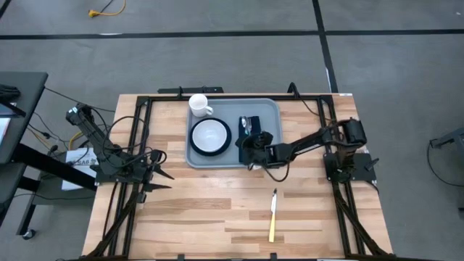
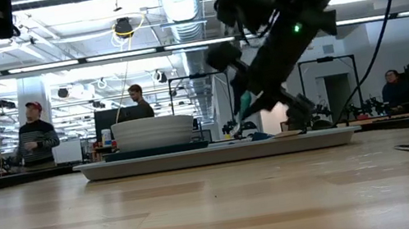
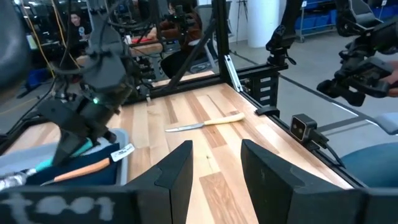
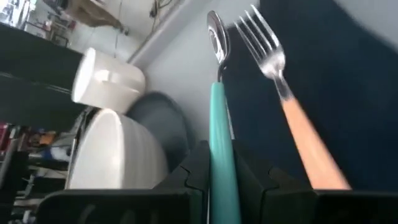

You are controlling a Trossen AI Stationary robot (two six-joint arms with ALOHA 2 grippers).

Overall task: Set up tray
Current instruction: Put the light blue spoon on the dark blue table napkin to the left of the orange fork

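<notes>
The right gripper is clamping the teal-handled spoon over the napkin on the tray — sitting at the desk's far edge — while the left gripper is waiting open.

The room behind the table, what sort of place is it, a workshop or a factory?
Probably a robotics lab or open workshop. Bare ducts and pipes run along the ceiling, people stand at benches beyond the wooden table, and more dark machine arms sit farther off.
</notes>
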